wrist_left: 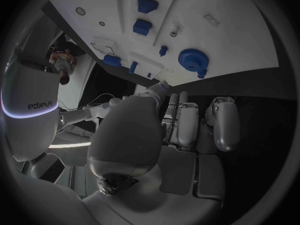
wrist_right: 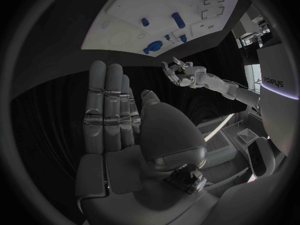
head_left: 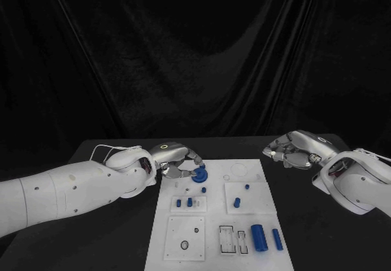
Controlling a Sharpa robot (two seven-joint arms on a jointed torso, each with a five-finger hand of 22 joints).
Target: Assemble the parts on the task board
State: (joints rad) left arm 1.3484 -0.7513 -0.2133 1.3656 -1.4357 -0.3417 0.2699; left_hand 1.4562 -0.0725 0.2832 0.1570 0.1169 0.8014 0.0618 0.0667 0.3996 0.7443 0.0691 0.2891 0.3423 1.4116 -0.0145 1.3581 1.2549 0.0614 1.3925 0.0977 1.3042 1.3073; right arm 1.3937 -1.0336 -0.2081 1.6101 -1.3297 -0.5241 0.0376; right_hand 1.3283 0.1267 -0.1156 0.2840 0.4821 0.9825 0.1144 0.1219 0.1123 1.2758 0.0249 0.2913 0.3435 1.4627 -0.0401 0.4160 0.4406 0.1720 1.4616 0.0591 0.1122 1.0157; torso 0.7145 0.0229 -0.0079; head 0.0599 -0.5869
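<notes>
1. the task board [head_left: 218, 248] lay in the middle of the black table [head_left: 326, 237].
2. a blue gear [head_left: 199, 175] lay near the board's far left corner, just beside the left hand [head_left: 175, 164].
3. the left hand held nothing, its fingers apart.
4. the right hand [head_left: 291, 151] hung to the right of the board, flat and empty.
5. two blue cylinders [head_left: 259, 237] lay at the near right of the board, small blue pegs [head_left: 189, 201] in the middle.
</notes>
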